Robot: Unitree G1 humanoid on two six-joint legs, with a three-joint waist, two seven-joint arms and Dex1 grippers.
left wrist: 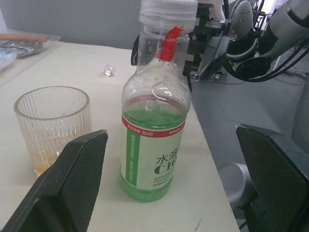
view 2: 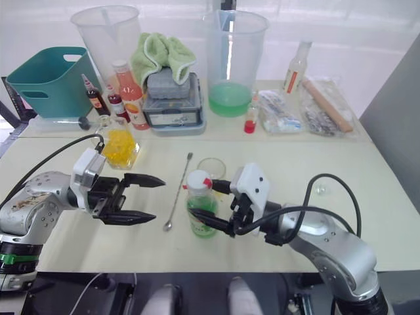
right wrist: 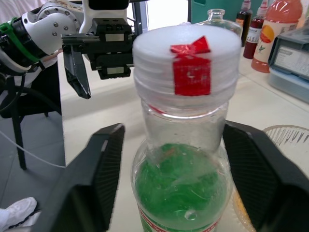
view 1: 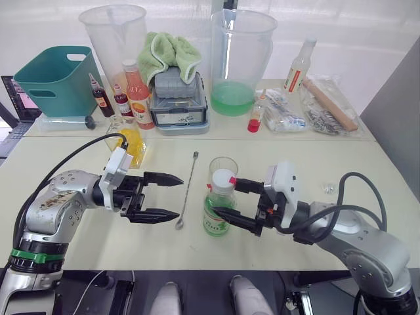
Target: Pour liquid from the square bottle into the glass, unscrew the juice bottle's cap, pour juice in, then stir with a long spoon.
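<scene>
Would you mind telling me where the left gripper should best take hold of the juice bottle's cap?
Grip the cap across its ribbed side wall, coming in level from the robot's left. The juice bottle stands upright and the right gripper already brackets its body.

The juice bottle is clear glossy plastic with a paper-like label. The glass is ribbed. The long spoon is shiny metal.

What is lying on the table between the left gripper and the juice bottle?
In the left eye view, the long spoon lies on the table between the open left gripper and the juice bottle, touching neither.
</scene>
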